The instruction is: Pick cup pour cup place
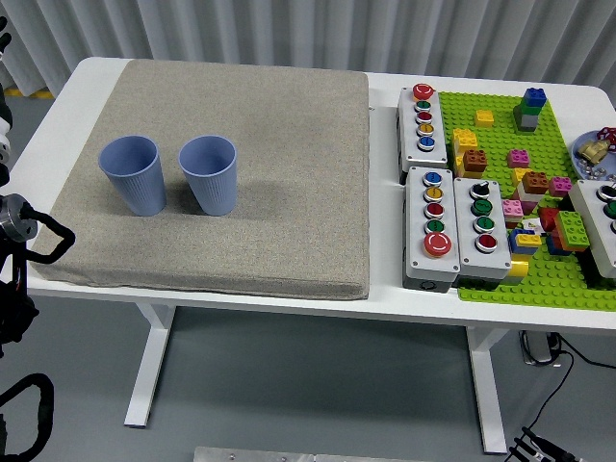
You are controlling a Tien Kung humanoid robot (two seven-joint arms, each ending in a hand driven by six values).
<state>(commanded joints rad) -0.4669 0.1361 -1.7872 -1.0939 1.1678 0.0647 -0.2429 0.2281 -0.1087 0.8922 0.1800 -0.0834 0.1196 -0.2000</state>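
Two blue ribbed cups stand upright on a grey mat (241, 164) that covers the left part of the white surface (385, 87). The left cup (132, 174) and the right cup (209, 173) sit just beside each other, apart, near the mat's left edge. The left arm (19, 241) shows only at the surface's left edge; whether its fingers are apart or together cannot be told. Push-button boxes (433, 226) and a green brick baseplate (539, 279) occupy the right side.
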